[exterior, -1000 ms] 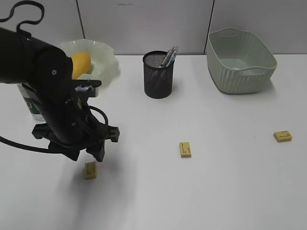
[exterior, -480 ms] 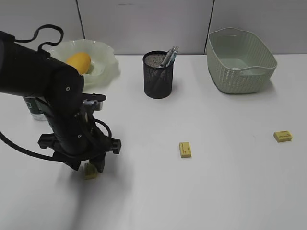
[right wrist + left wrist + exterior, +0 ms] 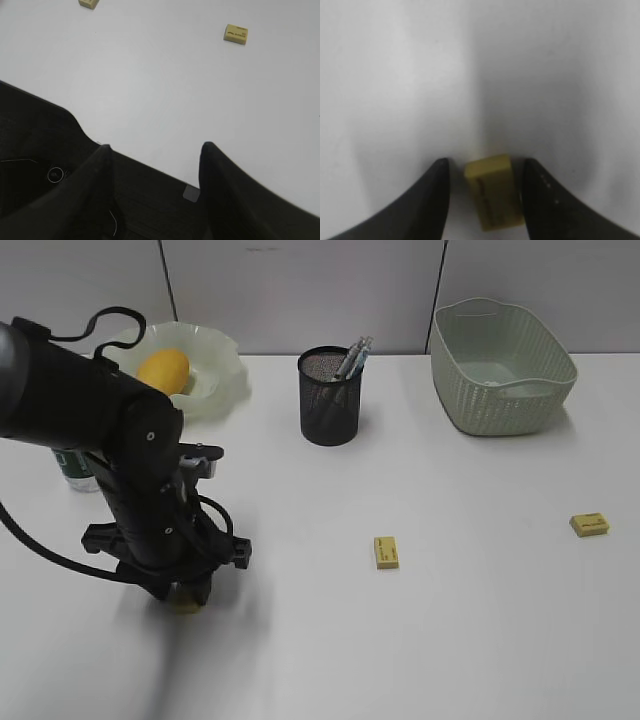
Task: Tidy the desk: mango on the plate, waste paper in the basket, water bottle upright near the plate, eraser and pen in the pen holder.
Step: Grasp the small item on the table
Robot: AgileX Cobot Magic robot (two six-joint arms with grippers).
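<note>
One eraser (image 3: pixel 494 197) is set on the desk (image 3: pixel 450 640) between the left fingers (image 3: pixel 427 200). Two more erasers (image 3: pixel 386 552) are placed to their right, and the pen holder (image 3: pixel 330 397) behind them.

Left arm (image 3: pixel 130 490) hides most of the water bottle (image 3: pixel 78 468) and nearly all of the eraser (image 3: pixel 186 601) under it. Left wrist view blurred; eraser print (image 3: pixel 492 200) unreadable. Right gripper (image 3: pixel 155 155) visible only in its own wrist view. Pen holder (image 3: pixel 330 397) holds a few pens.
</note>
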